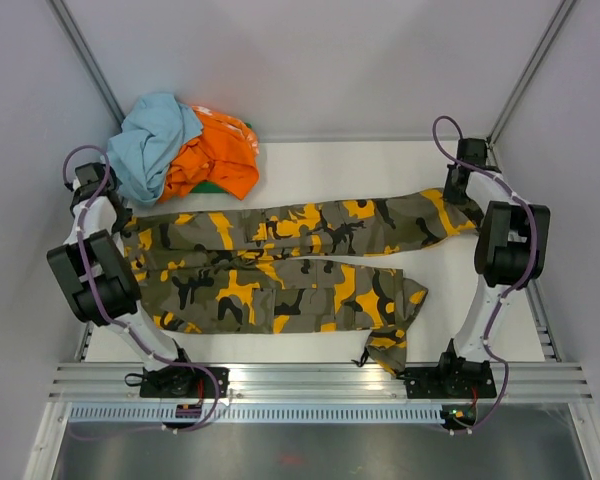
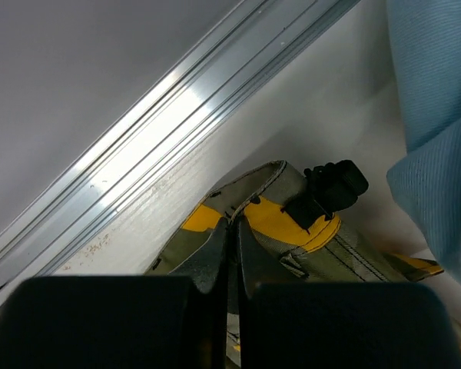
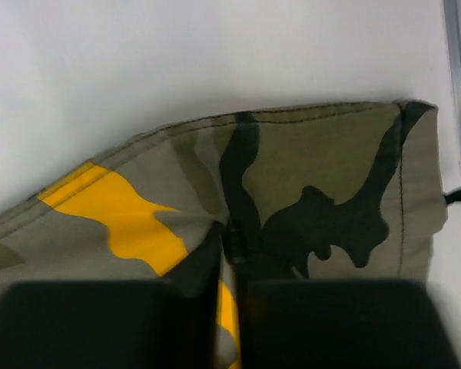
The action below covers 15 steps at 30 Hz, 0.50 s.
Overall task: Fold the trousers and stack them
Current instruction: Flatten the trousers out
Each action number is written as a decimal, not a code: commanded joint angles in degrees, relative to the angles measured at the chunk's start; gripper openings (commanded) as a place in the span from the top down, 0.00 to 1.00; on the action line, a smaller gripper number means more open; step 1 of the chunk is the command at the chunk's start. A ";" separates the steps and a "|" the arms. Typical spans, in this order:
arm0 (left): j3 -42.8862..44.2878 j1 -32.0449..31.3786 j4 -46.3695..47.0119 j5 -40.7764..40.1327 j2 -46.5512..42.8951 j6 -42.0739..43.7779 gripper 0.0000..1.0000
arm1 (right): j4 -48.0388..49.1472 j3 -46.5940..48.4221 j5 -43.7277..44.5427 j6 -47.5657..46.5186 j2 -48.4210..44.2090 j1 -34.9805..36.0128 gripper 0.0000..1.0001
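— Location of the trousers (image 1: pixel 280 270)?
— Found spread flat along the counter (image 1: pixel 380 165), waist to the left, legs to the right. Noted the far leg stretched out full and the near leg shorter, its hem crumpled at the front edge. Noted also a heap of blue cloth (image 1: pixel 155 140) and orange cloth (image 1: pixel 215 160) in the far left corner, just beside the waist.
— State of the left fingers (image 2: pixel 207 261)?
— Seen pressed together on the far corner of the waistband, pinching it, next to a black clip (image 2: pixel 330 188).
— And the right fingers (image 3: pixel 200 269)?
— Likewise closed, pinching the hem end of the far leg.
— Step in hand?
— Judged to be pulling the trousers out straight, before any fold: far edge gripped at both ends, not yet lifted.
— Requirement for the next move?
— Judged to call for laying the stretched far leg down flat and letting go of it. Recommended straightening the crumpled hem before any stacking.
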 commanded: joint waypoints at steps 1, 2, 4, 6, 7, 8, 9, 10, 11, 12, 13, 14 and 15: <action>3.99 0.02 5.51 -10.10 1.77 -0.03 0.98 | 9.19 0.93 2.41 -3.77 1.50 -0.93 0.66; 4.51 -0.07 5.60 -10.36 2.39 0.06 0.98 | 10.76 0.67 0.65 -4.65 1.68 -0.93 0.48; 5.48 -0.07 5.26 -12.03 4.06 0.33 0.98 | 10.96 0.58 -5.06 -7.54 1.42 -0.93 0.32; 6.97 0.02 4.64 -14.14 4.85 0.94 0.98 | 8.24 2.24 -6.92 -7.74 -0.24 -0.93 0.22; 7.33 -0.07 4.46 -14.93 4.94 1.20 0.98 | 7.53 2.51 -5.53 -7.13 -1.30 -1.02 0.10; 8.03 -0.07 3.85 -15.89 4.94 1.47 0.98 | 6.83 2.08 -4.47 -7.03 -3.75 -1.20 0.06; 8.38 0.02 3.58 -15.64 4.86 1.47 0.98 | 7.00 1.55 -3.59 -7.03 -4.90 -1.20 0.05; 8.65 -0.07 3.15 -14.94 4.33 1.47 0.98 | 7.35 0.85 -2.71 -7.03 -6.13 -1.63 0.02; 8.91 -0.07 2.53 -13.54 3.89 1.38 0.92 | 8.48 -0.03 -2.88 -7.12 -7.10 -1.99 0.02; 8.83 -0.16 2.27 -10.49 3.54 1.38 0.87 | 9.19 -1.78 -3.14 -7.38 -8.50 -2.60 0.02; 8.74 -0.68 2.00 -9.15 2.93 1.47 0.78 | 9.81 -2.75 -3.32 -7.73 -8.78 -2.87 0.02; 8.74 -1.21 1.48 -8.35 1.79 1.64 0.53 | 9.90 -3.11 -2.01 -7.39 -8.61 -2.95 0.02; 8.82 -1.91 -0.01 -7.56 1.08 1.99 0.41 | 9.20 -3.37 -1.56 -6.77 -7.82 -3.30 0.02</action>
